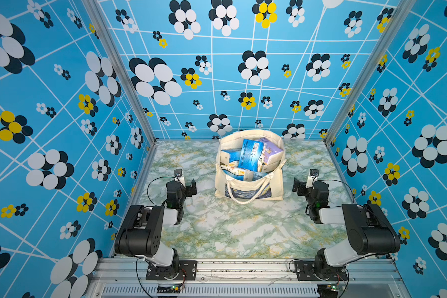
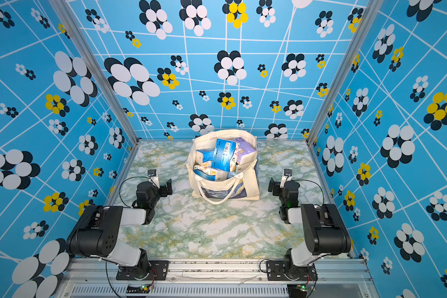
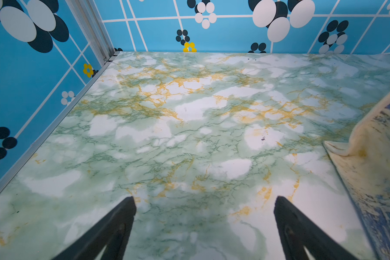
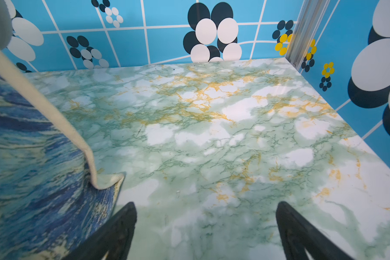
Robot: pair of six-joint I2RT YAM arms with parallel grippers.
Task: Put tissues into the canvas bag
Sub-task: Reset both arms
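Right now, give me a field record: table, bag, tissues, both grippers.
table: green marble print
canvas bag: upright, mouth open, toward the back edge
tissues: packs piled inside the bag; none visible outside it
left gripper: open, empty, beside the bag
right gripper: open, empty, beside the bag

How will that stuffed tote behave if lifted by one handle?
Probably floppy: the bag shows a sagging, creased cloth wall. Likely weighty, since packs fill it to the rim. Lifted by one handle, it may tilt and spill packs.
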